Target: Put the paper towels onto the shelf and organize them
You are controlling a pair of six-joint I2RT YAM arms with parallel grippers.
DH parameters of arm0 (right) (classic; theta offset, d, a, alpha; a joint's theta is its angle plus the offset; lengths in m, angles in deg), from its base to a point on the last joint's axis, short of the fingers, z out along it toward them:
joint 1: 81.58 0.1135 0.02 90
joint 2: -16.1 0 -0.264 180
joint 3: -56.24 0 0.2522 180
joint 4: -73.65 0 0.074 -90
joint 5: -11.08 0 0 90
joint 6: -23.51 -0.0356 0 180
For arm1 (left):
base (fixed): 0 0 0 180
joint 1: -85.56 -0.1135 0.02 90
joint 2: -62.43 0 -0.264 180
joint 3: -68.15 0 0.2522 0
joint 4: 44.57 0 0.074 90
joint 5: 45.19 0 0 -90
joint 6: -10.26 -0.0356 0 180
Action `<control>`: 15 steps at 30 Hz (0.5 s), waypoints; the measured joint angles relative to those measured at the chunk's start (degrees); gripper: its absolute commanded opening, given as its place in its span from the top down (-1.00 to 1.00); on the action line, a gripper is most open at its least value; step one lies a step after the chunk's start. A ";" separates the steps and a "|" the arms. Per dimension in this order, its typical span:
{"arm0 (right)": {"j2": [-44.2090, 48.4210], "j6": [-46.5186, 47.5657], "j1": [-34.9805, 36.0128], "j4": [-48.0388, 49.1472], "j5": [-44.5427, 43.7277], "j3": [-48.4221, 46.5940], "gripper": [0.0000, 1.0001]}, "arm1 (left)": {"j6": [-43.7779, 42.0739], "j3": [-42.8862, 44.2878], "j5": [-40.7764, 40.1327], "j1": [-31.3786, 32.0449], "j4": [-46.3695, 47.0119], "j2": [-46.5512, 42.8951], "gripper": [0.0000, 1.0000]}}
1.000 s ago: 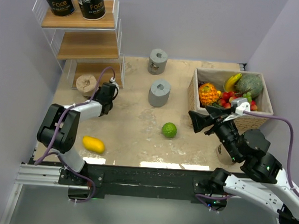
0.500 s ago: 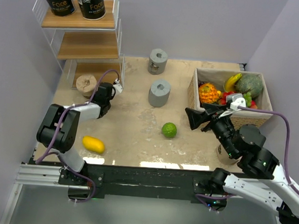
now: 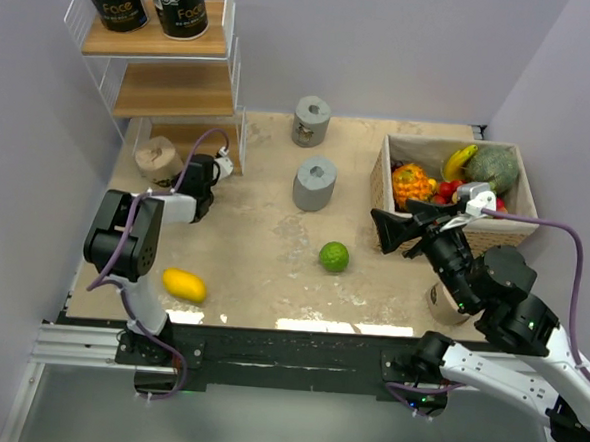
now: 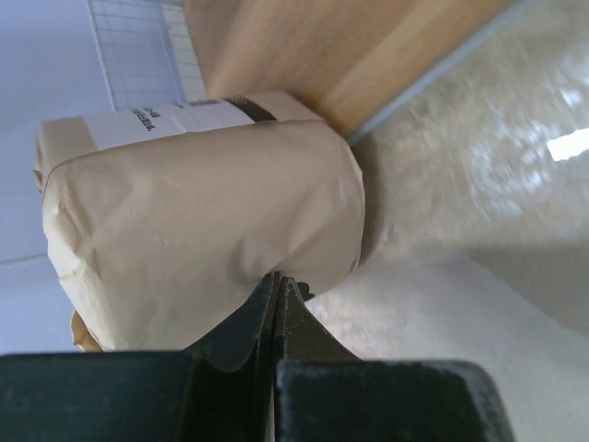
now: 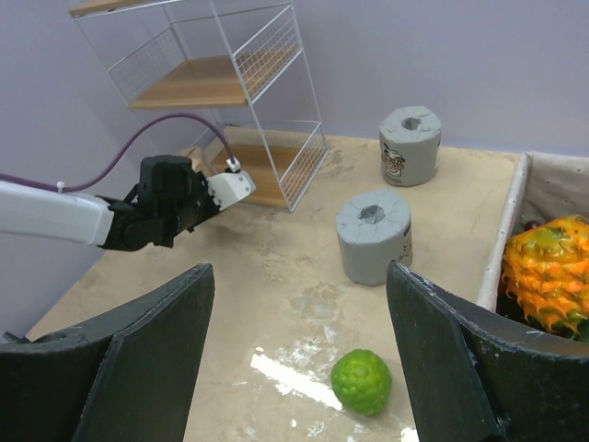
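Tan roll (image 4: 202,230) is pinned between shelf (image 4: 368,55) and left gripper (image 4: 279,284), jaws shut on nothing, tips touching its side. Right gripper (image 5: 299,341) is spread wide, empty, and parked way farther off.

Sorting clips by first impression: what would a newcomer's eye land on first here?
Two black-wrapped rolls stand side by side on the top board of the shelf, at the far left. Below them, the shut left tool noses against a tan roll lying beside the bottom board, and two grey rolls stand mid-table. At the right, a wicker basket of bright fruit sits just beyond the open right tool.
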 measured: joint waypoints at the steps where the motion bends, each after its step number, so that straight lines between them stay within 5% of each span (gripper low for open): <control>1: 0.00 0.02 0.00 -0.04 0.00 -0.04 -0.57 | -0.13 1.01 -0.26 -0.17 0.52 0.85 1.00; 15: 1.05 -0.33 0.00 -0.70 -0.07 -1.27 -0.56 | -1.57 5.73 -1.05 -1.29 3.61 3.89 1.00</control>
